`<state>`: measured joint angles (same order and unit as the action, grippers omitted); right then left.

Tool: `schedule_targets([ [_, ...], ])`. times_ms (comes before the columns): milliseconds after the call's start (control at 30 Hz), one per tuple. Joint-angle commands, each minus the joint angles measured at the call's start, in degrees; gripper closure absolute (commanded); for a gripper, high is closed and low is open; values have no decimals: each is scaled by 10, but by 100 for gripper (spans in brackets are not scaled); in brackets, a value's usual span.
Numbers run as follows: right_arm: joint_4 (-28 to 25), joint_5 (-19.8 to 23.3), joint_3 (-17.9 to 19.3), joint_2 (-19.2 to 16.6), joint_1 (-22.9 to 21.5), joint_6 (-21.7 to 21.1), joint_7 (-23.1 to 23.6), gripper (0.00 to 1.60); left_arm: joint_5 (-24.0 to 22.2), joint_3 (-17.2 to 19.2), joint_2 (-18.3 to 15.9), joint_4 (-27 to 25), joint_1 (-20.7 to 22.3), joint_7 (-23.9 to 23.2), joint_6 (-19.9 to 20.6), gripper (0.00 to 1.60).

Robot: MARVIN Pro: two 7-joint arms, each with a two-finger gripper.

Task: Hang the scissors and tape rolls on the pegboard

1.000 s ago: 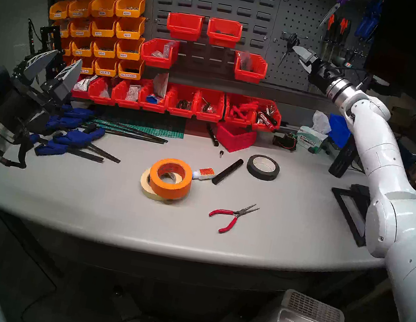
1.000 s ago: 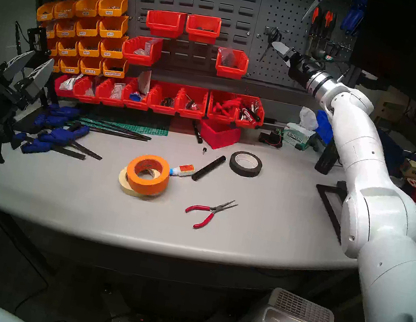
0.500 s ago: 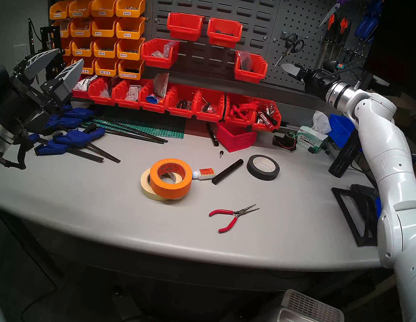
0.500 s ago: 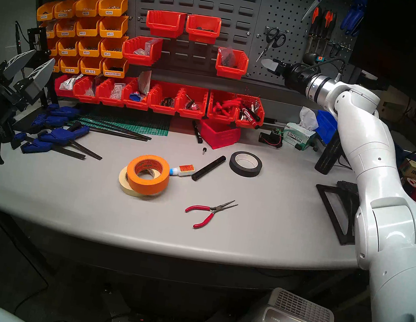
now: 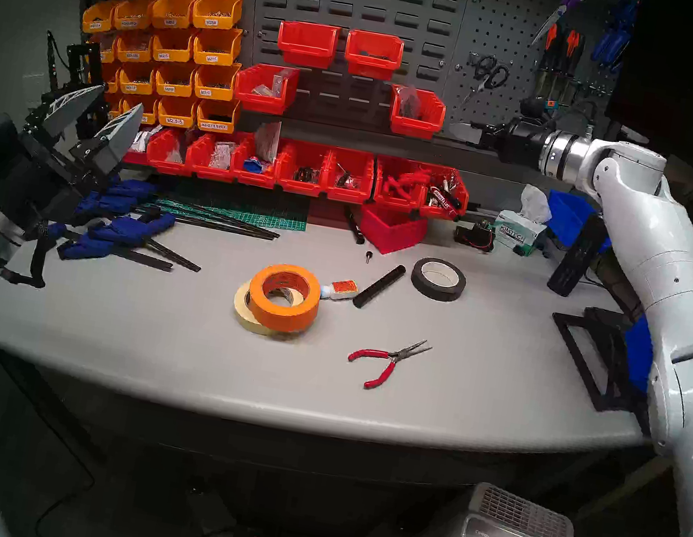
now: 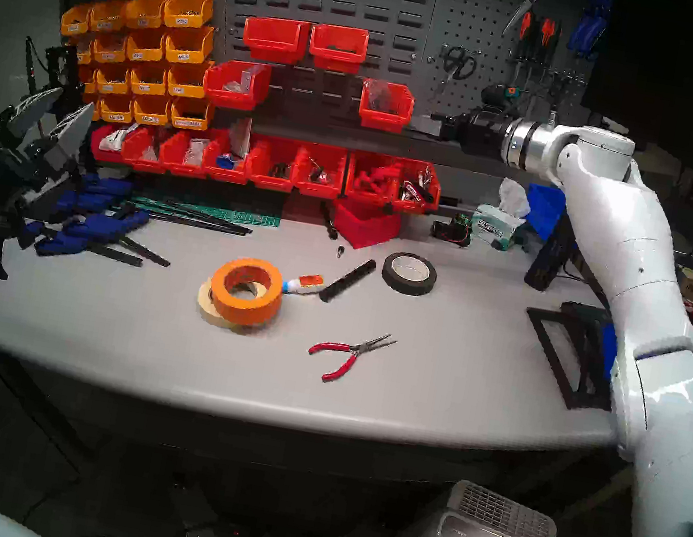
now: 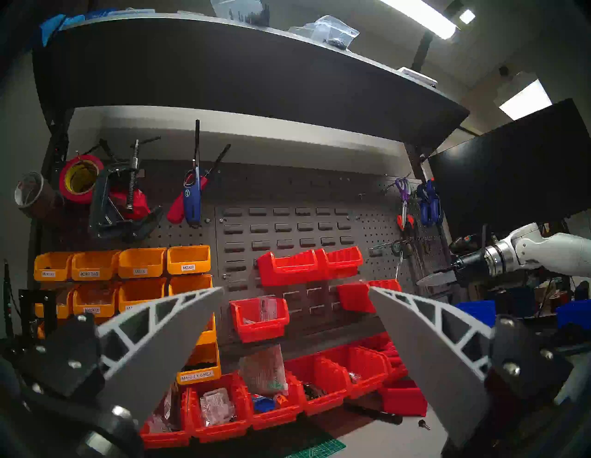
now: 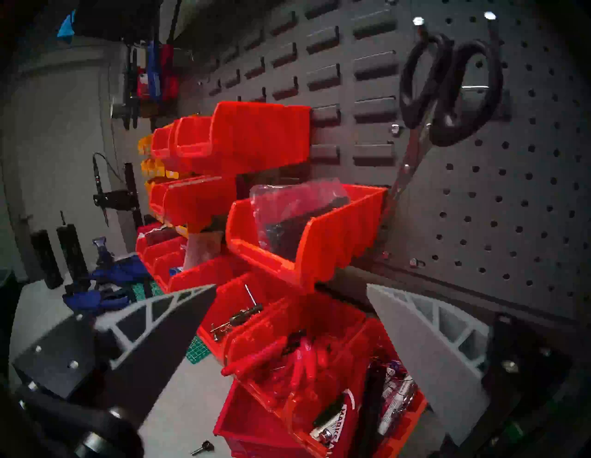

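The black-handled scissors [image 5: 489,73] hang by their loops from a hook on the dark grey pegboard [image 5: 503,27], blades down; they also show in the right wrist view [image 8: 447,89]. My right gripper [image 5: 463,131] is open and empty, below and slightly left of them, level with the red wall bin. The orange tape roll [image 5: 284,296] leans on the cream tape roll [image 5: 243,305] at the table's middle. My left gripper [image 5: 118,99] is open and empty, raised at the far left over the blue clamps.
A black tape roll [image 5: 438,279], red-handled pliers [image 5: 386,359], a glue bottle [image 5: 339,289] and a black cylinder [image 5: 378,285] lie near the rolls. Blue clamps [image 5: 115,222] are piled at the left. Red bins [image 5: 416,111] and yellow bins [image 5: 167,48] line the back wall.
My right gripper has moved down and left, away from the scissors, which stay hanging on the hook. The left arm has barely moved.
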<state>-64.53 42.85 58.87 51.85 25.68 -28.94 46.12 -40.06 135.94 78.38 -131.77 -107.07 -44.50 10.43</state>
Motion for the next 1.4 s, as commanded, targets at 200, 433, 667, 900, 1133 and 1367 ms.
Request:
schedule_targets([
  [200, -114, -7, 1, -38, 3, -3, 39, 0, -1, 0, 5, -9, -2, -4, -2, 0],
  [433, -172, 2, 9, -66, 31, -23, 48, 0, 0, -2, 8, -10, -4, -7, -2, 0],
  [667, -233, 8, 11, -92, 50, -65, 50, 0, 0, -4, 12, -11, -5, -10, -1, 0],
  [900, -295, 17, 28, -121, 76, -104, 26, 0, -3, -10, 16, -20, -7, -13, 0, 0],
  [1133, -333, 2, 38, -122, 92, -92, -14, 0, -4, 3, 21, -20, -11, -14, -1, 0],
  [1367, -407, 7, 56, -157, 139, -94, -45, 0, -1, 12, 27, -11, -16, -18, -1, 0],
])
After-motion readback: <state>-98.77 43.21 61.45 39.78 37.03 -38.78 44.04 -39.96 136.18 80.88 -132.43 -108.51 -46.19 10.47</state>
